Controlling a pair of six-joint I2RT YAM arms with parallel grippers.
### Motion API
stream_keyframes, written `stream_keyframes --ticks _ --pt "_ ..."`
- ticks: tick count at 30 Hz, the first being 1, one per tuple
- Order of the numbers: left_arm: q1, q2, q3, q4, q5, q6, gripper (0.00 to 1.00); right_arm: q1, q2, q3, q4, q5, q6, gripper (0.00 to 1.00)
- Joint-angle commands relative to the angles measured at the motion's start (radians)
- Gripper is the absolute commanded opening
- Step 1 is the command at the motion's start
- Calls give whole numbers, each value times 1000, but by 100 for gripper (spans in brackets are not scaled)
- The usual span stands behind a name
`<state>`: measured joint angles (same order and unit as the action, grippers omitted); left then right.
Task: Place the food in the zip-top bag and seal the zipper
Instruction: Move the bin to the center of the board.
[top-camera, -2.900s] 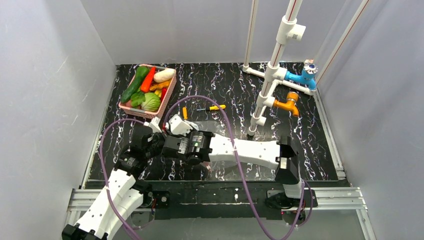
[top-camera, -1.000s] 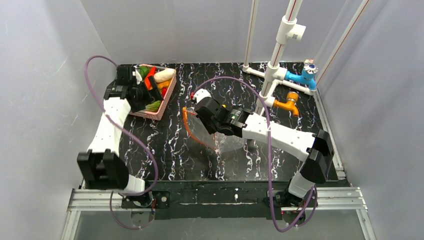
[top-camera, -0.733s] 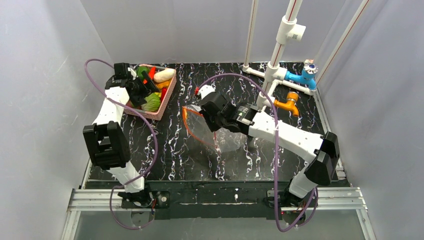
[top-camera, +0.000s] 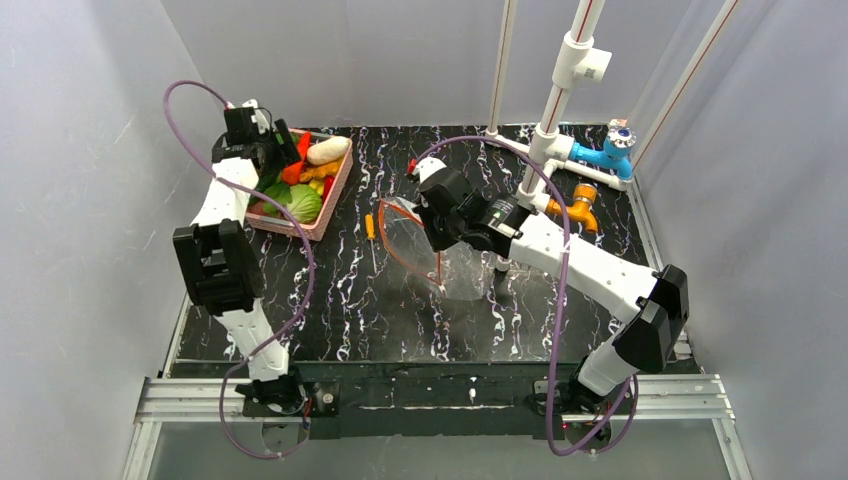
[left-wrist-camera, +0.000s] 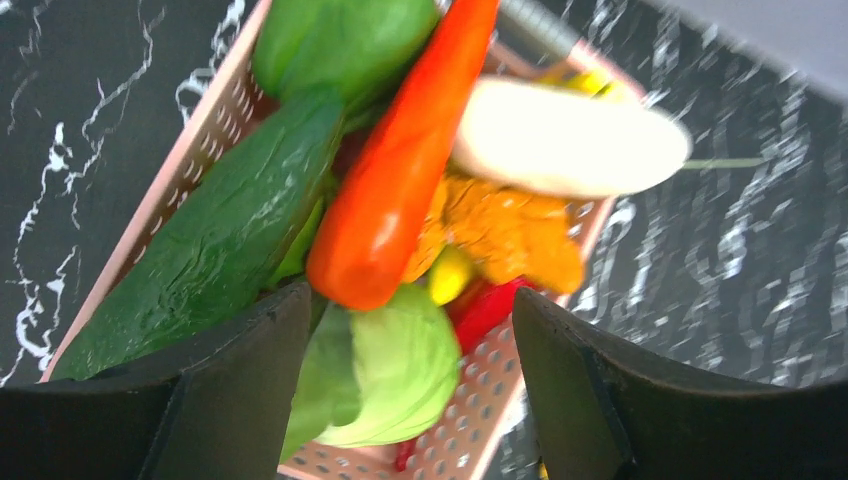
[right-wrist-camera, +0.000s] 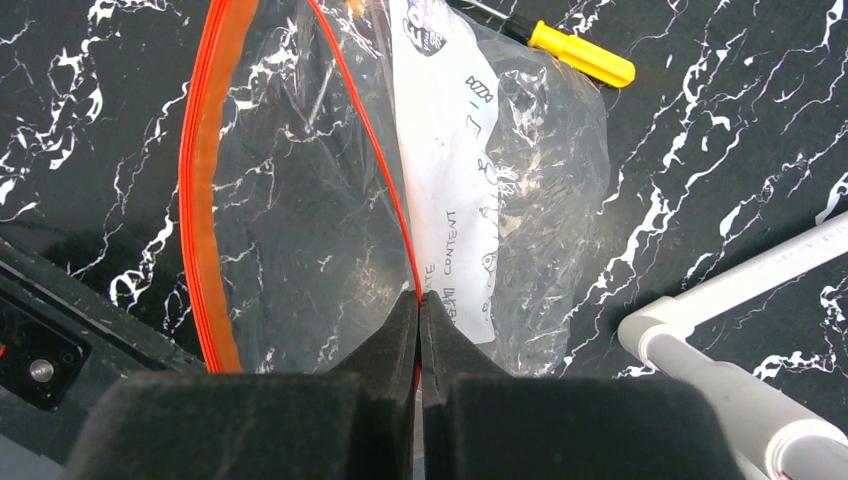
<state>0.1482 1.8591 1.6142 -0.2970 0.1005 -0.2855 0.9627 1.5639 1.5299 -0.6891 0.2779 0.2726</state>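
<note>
The food lies in a pink basket (top-camera: 334, 195) at the back left: green cabbage (left-wrist-camera: 390, 370), dark cucumber (left-wrist-camera: 210, 250), white radish (left-wrist-camera: 570, 140), an orange-red carrot (left-wrist-camera: 400, 190) and an orange piece (left-wrist-camera: 500, 230). My left gripper (left-wrist-camera: 400, 400) hangs open over the basket. Its fingers (left-wrist-camera: 220, 400) straddle the cabbage, with a gap on the right side. The clear zip-top bag (top-camera: 455, 265) sits mid-table with its mouth gaping. My right gripper (right-wrist-camera: 418, 300) is shut on one lip of the orange-red zipper (right-wrist-camera: 205, 200). In the top view the left gripper (top-camera: 270, 155) is at the basket's far end and the right gripper (top-camera: 437, 232) is above the bag.
A yellow-handled screwdriver (right-wrist-camera: 580, 55) lies just beyond the bag, and another (top-camera: 370, 226) lies left of it. A white pipe stand (top-camera: 530, 190) with a blue valve (top-camera: 610, 150) and an orange tap (top-camera: 575, 207) rises at the back right. Grey walls enclose the table.
</note>
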Motion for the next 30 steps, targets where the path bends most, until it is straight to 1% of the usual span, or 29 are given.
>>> stream_keyframes --ticks 1,3,5,10,13,14,15,17,21,25,27,30 --pt "1 47 37 -111 23 167 74 -16 -24 25 13 -22 -21 1" --pt "1 73 51 -112 57 170 73 -19 -21 25 12 -26 -21 1" --pt "1 97 60 -112 62 155 70 -21 -20 25 12 -33 -20 1" --pt "-9 122 60 -112 18 140 69 -26 -13 29 9 -38 -19 1" --pt "-16 123 71 -126 -11 144 64 -28 -9 33 8 -45 -21 1" --pt "-23 115 66 -118 -11 148 64 -30 -8 34 8 -47 -20 1" --pt "-31 103 63 -106 -7 155 65 -30 -6 35 6 -48 -21 1" --pt "-43 87 75 -89 10 149 70 -32 -5 36 4 -53 -19 1" --pt "-46 75 97 -36 38 99 75 -35 -2 36 4 -55 -18 1" --pt "-52 123 168 -43 87 37 75 -39 0 36 1 -55 -14 1" --pt "-60 138 178 -49 67 30 75 -41 4 39 3 -60 -11 1" --pt "-60 130 158 -63 -28 2 76 -44 14 49 -5 -69 -7 1"
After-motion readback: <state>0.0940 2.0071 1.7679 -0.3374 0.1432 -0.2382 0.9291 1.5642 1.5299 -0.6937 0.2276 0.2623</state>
